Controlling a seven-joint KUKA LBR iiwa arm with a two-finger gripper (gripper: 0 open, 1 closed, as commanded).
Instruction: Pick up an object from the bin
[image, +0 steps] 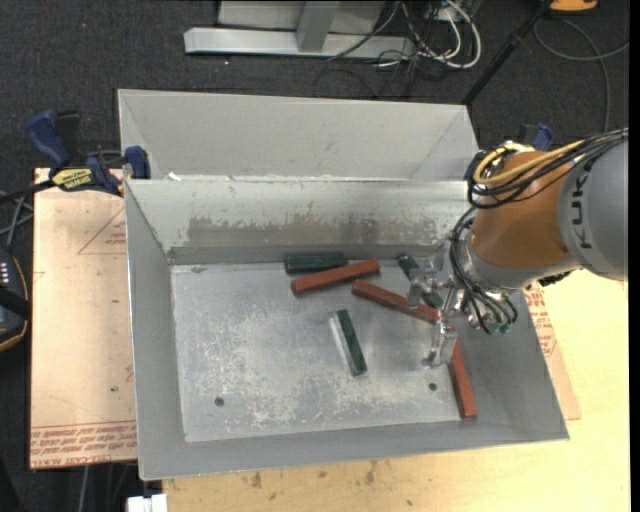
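Note:
My gripper (437, 348) hangs low over the right part of the bin floor. Just to its right a red-brown stick (463, 388) lies along the right wall, its upper end close beside the gripper. Another red-brown stick (388, 299) lies slanted to the upper left, with its right end running under the gripper's body. A dark green stick (350, 342) rests on the floor in the middle of the bin, well to the left of the gripper.
Near the back wall lie a third red-brown stick (335, 277) and a dark green stick (315, 263), side by side. The orange-covered arm comes in over the bin's right rim. The left half of the floor is bare metal.

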